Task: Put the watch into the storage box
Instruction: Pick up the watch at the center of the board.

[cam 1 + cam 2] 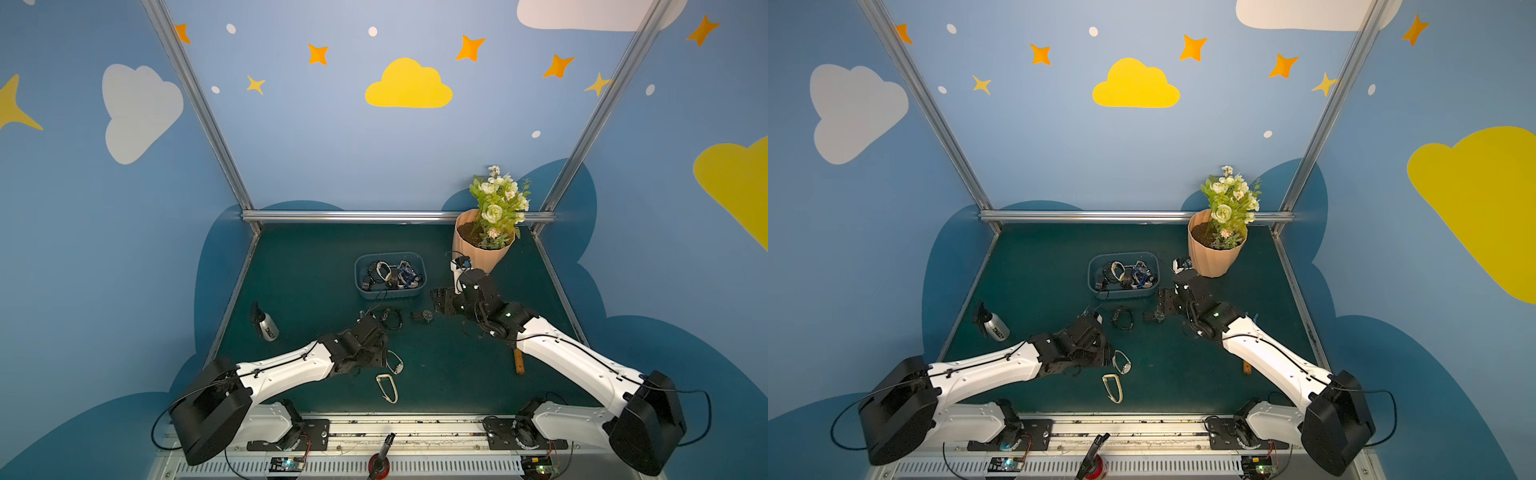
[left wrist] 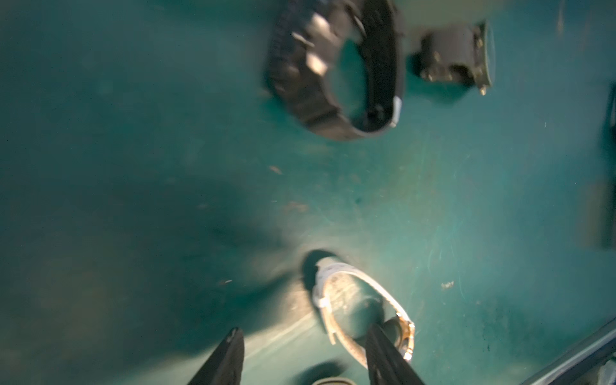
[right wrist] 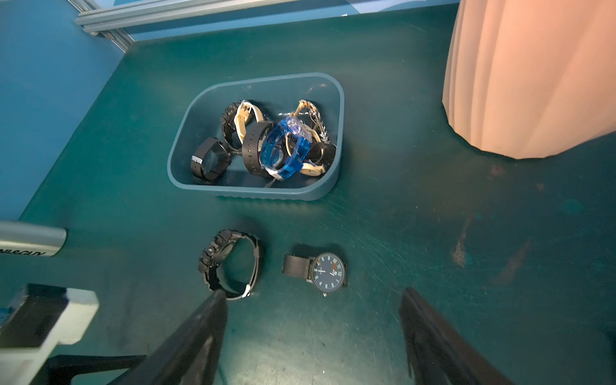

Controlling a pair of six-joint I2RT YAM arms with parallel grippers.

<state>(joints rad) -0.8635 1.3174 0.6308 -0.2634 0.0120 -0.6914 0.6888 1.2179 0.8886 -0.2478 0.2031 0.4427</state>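
The left hand (image 2: 304,330), not clenched, had one jaw inside the loop of the pale watch (image 2: 326,280) on the counter (image 2: 466,200), well apart from the storage box (image 1: 390,293). The thin strap might slip aside when pinched. The right hand (image 3: 313,293) hung released.

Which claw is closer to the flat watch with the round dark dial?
Right. The right gripper hovers open beside the dial watch; the left gripper is farther off, at a silver watch.

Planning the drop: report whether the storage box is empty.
Not empty. The storage box holds a pile of watches, a clear blue one on top.
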